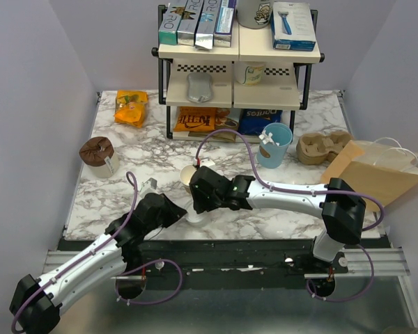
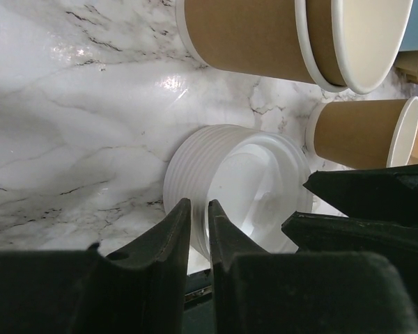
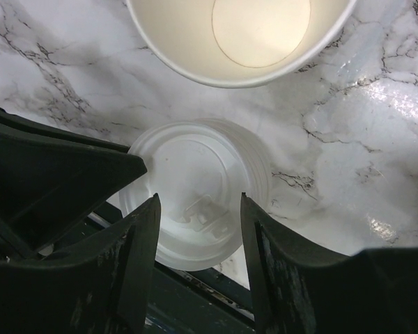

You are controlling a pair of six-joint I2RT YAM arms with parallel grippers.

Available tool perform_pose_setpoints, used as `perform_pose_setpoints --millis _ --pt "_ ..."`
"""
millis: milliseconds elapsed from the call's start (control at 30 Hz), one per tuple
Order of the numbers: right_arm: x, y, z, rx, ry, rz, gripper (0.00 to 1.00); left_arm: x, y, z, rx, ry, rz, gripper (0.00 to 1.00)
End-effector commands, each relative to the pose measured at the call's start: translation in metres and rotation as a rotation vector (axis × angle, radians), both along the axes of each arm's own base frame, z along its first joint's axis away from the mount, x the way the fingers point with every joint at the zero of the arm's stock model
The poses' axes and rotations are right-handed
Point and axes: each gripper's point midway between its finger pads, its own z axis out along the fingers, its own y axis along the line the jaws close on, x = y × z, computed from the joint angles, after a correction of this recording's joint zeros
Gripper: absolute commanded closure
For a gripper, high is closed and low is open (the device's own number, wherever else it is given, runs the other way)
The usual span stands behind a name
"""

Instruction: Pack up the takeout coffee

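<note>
Right wrist shows one cup (image 3: 195, 42), one lid stack (image 3: 195, 174).

Here's the white, grey-veined marble-look tabletop (image 2: 70, 125), smooth and glossy, throwing back bright glare, and the stack of white translucent plastic lids (image 2: 244, 174) looks slick and satiny, with fine ridges down its edge. Now the tan-brown paper cups (image 2: 251, 35): matt and dry-looking on the outside, with smooth white rolled rims, while the cream inner lining (image 3: 195, 42) carries a soft sheen. The left gripper (image 2: 199, 209) and right gripper (image 3: 198, 203) show matt black plastic, faintly grainy and dull.
</note>
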Motion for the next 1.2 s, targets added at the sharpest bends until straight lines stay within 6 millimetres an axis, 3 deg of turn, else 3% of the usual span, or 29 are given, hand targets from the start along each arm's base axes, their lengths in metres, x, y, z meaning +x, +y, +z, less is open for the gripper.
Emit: perform_pose_setpoints --millis 0,233,567,1167 --pt "0.002 -0.003 0.005 -0.018 -0.018 -0.016 0.42 -0.002 -0.004 -0.001 -0.019 0.009 -0.016 0.77" --pt "0.006 -0.002 0.018 0.023 -0.05 -0.026 0.42 -0.002 -0.002 -0.004 -0.005 0.016 -0.014 0.79" --pt "0.01 -0.013 0.005 -0.034 -0.05 -0.075 0.41 -0.003 -0.003 -0.004 -0.002 0.02 -0.022 0.82" --pt "-0.011 0.009 0.008 0.047 0.032 0.051 0.43 -0.002 -0.005 -0.003 -0.007 0.015 -0.033 0.82"
